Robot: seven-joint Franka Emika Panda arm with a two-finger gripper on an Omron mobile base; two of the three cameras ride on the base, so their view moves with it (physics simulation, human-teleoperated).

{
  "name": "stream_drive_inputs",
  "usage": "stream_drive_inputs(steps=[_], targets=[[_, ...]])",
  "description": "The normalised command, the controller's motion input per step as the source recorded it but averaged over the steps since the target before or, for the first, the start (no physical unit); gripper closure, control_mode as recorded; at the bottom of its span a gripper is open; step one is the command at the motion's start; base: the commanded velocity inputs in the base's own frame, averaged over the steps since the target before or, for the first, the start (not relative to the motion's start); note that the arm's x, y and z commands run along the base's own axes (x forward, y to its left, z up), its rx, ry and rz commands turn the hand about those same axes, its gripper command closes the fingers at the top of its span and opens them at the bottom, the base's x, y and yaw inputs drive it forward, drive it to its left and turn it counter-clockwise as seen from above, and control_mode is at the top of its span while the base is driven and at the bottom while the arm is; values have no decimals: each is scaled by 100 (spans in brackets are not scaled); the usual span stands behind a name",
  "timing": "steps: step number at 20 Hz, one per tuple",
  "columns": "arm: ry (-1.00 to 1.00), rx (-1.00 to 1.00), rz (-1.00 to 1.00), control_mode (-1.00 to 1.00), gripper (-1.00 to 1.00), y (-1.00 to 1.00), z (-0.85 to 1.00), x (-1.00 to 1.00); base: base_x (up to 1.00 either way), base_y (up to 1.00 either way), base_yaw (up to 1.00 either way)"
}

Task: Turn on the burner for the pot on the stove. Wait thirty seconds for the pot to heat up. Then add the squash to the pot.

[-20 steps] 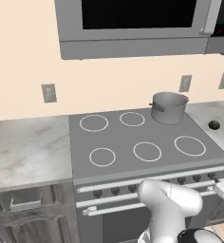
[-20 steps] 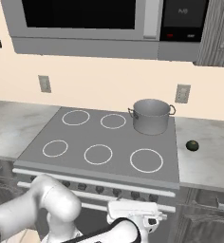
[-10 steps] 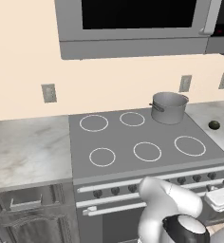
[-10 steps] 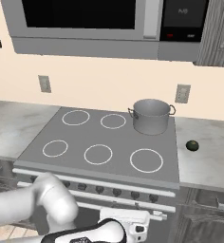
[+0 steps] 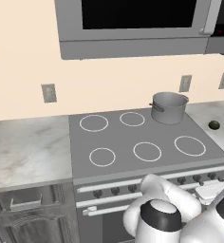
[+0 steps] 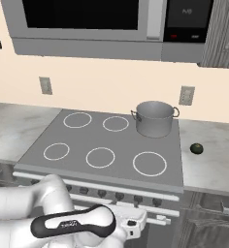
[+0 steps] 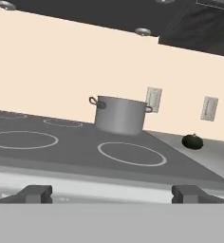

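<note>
Kitchen stove (image 5: 147, 137) has five rings; I see my arm folded low before its knobs, gripper (image 7: 111, 193) spread wide, empty. One pot (image 6: 155, 118), one squash (image 6: 197, 148).

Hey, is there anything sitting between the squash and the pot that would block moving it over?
Nothing visible. The squash lies on the counter to the right of the stove, and the pot stands on the back right burner. Between them there is just bare stove top and counter.
</note>
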Motion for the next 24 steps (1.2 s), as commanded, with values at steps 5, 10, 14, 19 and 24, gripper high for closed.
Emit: stream_drive_inputs(steps=[5,10,14,19,24], targets=[[4,0,0,-100,-100,-18,-13,24,0,0,0],[5,0,0,-100,-100,-12,-32,16,0,0,0],[0,0,3,-100,-100,0,-41,4,0,0,0],[0,0,7,-100,-100,0,-28,2,0,0,0],[3,0,11,-100,-100,0,-12,11,0,0,0]])
